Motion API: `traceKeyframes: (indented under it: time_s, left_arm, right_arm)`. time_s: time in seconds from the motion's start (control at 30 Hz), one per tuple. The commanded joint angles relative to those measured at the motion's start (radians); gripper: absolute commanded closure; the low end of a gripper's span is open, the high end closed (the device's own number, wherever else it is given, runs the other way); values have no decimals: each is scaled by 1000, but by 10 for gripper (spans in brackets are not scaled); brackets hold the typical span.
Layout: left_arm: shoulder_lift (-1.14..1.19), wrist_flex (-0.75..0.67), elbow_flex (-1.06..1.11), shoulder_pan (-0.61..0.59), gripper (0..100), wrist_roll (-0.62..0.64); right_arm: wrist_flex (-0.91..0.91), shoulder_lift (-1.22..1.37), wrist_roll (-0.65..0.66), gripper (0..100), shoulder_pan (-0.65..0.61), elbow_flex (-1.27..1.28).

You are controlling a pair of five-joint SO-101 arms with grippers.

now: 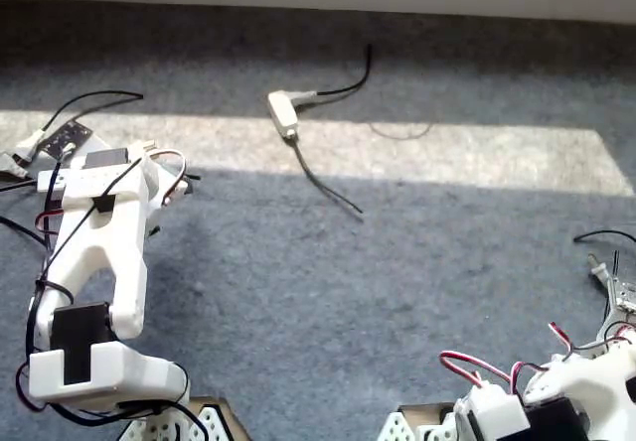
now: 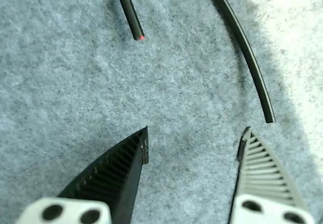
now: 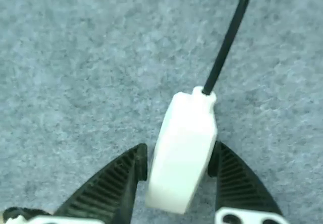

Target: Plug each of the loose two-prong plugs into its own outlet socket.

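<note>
high view: grey carpet with a bright strip of sunlight across the far half

left arm: white, at the left side of the carpet, black and red wires along it

right arm: white, at the near right corner

white block: lies on the far middle of the carpet at the edge of the sunlit strip, one black cable leaving it toward the far side, another trailing nearer

left claw: jaws wide apart over bare carpet, nothing between them; one finger black, the other pale

two loose cable ends, left wrist view: a straight one with a red tip and a curved one, both on the carpet beyond the fingertips, apart from each other

right claw: jaws closing on both sides of a white plug; plug's black cord runs away from the claw over the carpet
</note>
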Motion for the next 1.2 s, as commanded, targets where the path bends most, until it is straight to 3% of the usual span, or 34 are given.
traceKeyframes:
  time_s: [0.0, 0.23, 0.4, 0.63, 0.87, 1.17]
  left_arm:
    - [-10, -14, -8, 4, 709, 0]
    - [-10, -14, -10, 4, 709, 0]
    - [-10, -14, -10, 4, 709, 0]
    - [-10, -14, -10, 4, 709, 0]
    - [-10, -14, -10, 4, 709, 0]
    - [-10, -14, -10, 5, 709, 0]
  right_arm:
    - [-107, 22, -77, 797, -8, -2]
    - [-114, 64, -87, 914, -12, -15]
    - [-110, 8, -91, 913, -13, -48]
    - [-30, -120, -153, 913, -136, -48]
    - [119, -239, -454, 913, -473, -54]
    - [117, -302, -878, 910, -1053, -73]
